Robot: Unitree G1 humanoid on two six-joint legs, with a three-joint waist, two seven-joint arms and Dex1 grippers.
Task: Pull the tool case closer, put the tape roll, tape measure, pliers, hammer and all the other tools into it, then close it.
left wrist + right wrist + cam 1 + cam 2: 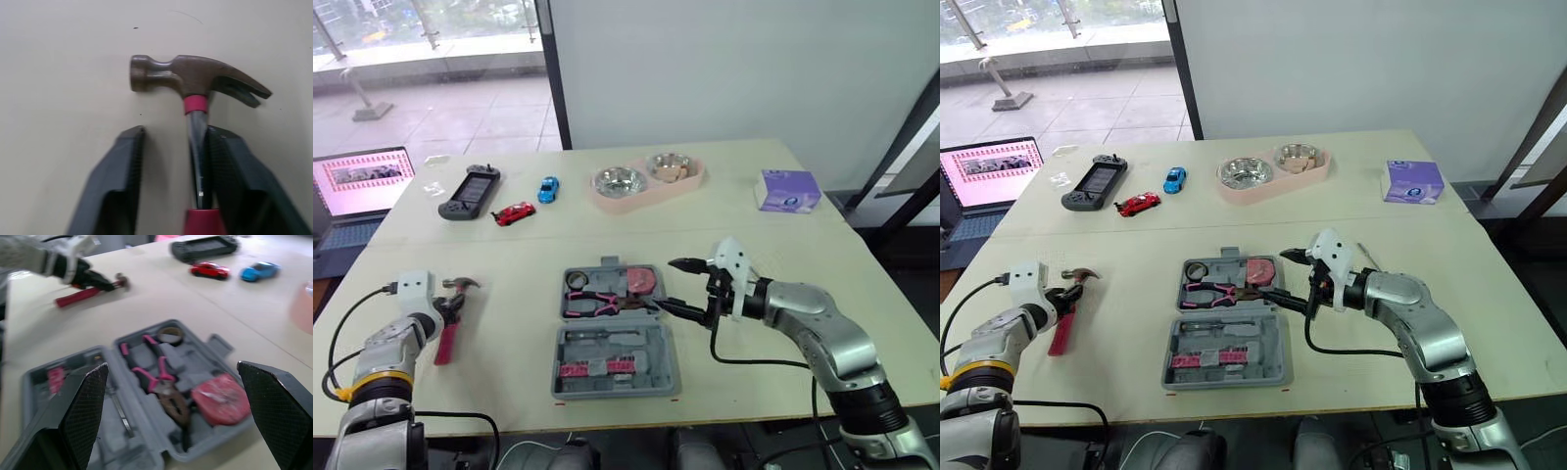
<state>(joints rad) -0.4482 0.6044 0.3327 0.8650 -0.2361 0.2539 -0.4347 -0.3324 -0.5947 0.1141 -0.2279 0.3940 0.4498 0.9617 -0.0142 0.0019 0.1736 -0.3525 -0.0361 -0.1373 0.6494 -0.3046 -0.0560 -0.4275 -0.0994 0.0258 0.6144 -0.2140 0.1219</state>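
On the big table (783, 255), the open tool case (615, 333) lies just ahead of the right gripper's (671, 286) wide-open jaws. The hammer (195, 78) lies between the left gripper's (176, 131) open jaws (neck against one finger). Squeeze tight, then lift over the case edge; bare table lies between.

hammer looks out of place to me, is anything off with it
Yes. The hammer lies on the table left of the open tool case, while the pliers already sit inside. The fingers of the left gripper straddle its neck but are open, not clamped.
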